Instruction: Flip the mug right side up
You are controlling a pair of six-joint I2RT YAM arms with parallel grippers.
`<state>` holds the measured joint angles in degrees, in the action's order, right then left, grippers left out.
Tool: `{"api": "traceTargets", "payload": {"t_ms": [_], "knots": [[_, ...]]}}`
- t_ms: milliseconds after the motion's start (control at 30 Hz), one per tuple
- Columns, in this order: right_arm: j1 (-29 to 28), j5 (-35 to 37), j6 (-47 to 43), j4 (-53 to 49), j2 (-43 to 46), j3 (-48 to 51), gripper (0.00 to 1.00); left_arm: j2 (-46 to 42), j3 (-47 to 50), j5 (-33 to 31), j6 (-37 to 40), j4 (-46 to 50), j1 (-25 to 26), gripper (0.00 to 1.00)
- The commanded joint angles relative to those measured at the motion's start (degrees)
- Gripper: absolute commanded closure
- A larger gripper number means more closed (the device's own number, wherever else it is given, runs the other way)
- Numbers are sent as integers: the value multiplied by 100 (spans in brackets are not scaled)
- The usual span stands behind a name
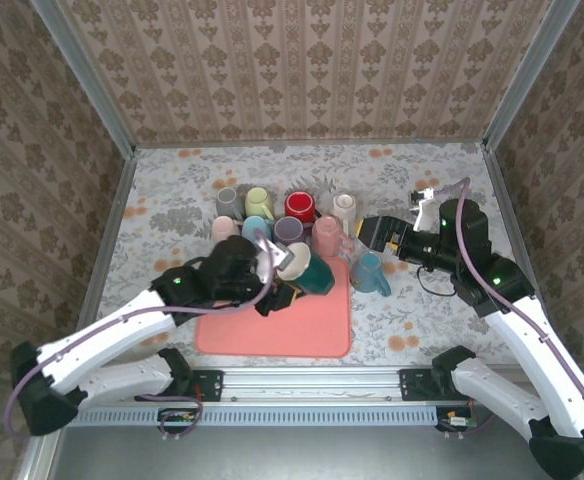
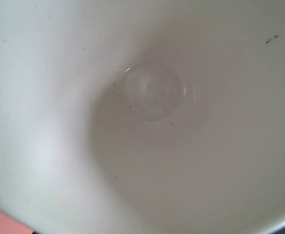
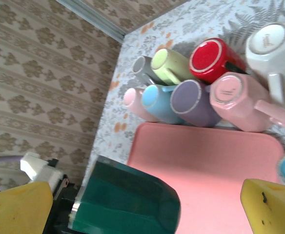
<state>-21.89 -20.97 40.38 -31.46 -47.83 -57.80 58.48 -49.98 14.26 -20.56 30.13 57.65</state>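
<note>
My left gripper is clenched on the handle of the green mug, which is tilted over the pink tray at its far edge. Past the tray's far right corner, my right gripper hangs wide open, near the blue mug.

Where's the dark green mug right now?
In the top view the dark green mug sits at the far edge of the pink tray, in the left gripper, just in front of the purple mug.

left claw: clamped tight, arm extended | right claw: fingers spread wide
</note>
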Motion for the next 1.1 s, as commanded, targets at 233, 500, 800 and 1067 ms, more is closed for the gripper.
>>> {"api": "traceTargets", "payload": {"t_ms": [233,500,800,1067], "knots": [[36,716,-810,-942,56,-432,0,1360,-695,-2100,544,207,760,100],[36,962,-1000,-1161,260,-331,0,2185,-1000,-2291,636,-99,771,100],[36,1199,-1080,-1266,281,-223,0,2890,-1206,-1970,623,-679,388,95],[37,1268,-1182,-1361,373,-130,0,3463,-1383,-1772,619,-902,230,90]]}}
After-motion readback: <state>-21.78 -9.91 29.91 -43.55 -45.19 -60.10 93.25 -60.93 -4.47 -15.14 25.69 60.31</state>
